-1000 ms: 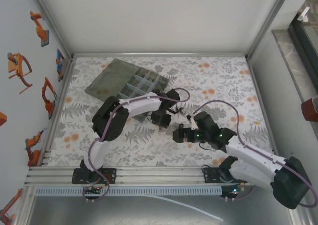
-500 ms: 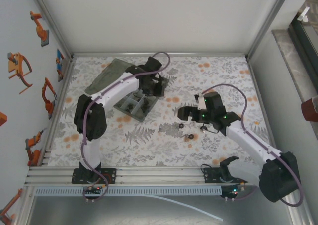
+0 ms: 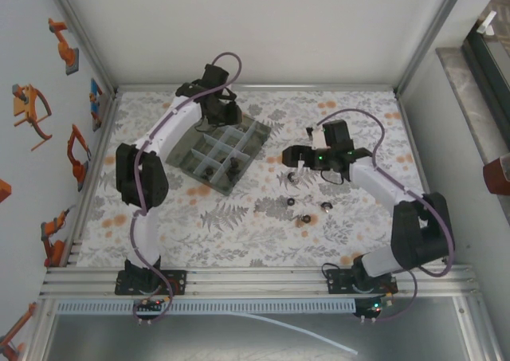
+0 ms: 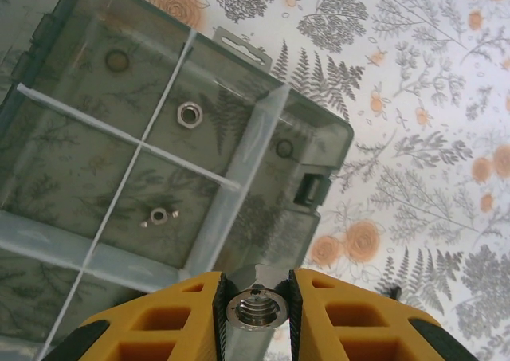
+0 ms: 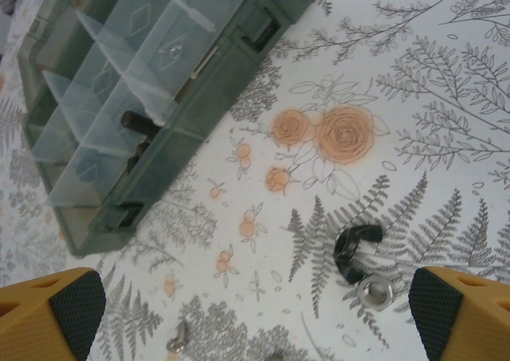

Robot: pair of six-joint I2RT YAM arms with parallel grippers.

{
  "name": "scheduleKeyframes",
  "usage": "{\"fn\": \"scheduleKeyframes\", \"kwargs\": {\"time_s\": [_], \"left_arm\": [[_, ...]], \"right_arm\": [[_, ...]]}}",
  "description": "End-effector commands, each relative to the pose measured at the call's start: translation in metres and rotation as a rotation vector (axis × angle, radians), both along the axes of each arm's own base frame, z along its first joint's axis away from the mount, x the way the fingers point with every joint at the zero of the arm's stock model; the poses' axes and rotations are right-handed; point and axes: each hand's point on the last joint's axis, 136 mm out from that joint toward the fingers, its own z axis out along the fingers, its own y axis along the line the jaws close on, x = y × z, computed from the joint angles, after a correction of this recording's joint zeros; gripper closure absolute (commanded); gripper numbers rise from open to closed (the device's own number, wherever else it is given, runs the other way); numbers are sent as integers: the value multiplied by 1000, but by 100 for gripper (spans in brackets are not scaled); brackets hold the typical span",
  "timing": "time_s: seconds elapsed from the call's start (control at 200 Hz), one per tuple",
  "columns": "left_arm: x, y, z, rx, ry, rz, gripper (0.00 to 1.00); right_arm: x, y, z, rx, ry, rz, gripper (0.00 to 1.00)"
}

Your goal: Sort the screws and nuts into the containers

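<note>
In the left wrist view my left gripper [image 4: 256, 297] is shut on a silver threaded nut [image 4: 256, 311], held above the right-hand edge of the containers [image 4: 263, 150]. One compartment holds a silver nut [image 4: 189, 114], another a small wing nut [image 4: 159, 216]. From above, the left gripper [image 3: 221, 120] hangs over the back of the organiser box [image 3: 256, 131]. My right gripper [image 3: 292, 163] stands open to the right of the box. Under the wide-open right gripper [image 5: 259, 321] lie a black wing nut [image 5: 356, 249], a silver nut [image 5: 374, 291] and a small silver screw [image 5: 178, 341].
More loose parts [image 3: 303, 219] lie on the floral mat in front of the right gripper. Dark pieces [image 3: 205, 170] sit in the box's front compartments. Metal frame rails border the mat; the left arm's elbow [image 3: 135, 174] rises to the left of the box.
The left arm has swung from the box's front edge to its back, still shut on the nut. The right arm has moved back, away from the near edge, its gripper staying open.
</note>
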Motion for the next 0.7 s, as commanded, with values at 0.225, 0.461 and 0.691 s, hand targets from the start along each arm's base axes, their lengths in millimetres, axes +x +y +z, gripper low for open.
{"fn": "scheduleKeyframes", "kwargs": {"time_s": [0.225,0.461,0.691], "left_arm": [[61,-24,-34,29,-102,-73,79],[68,-20,-57,79,-101,-87,78],[78,-14,-75,153,-122,-107,78]], "right_arm": [[31,11,-9,43,-14,39,1],[44,5,-20,29,-6,11,1],[69,4,-19,56,-62,-75,2]]}}
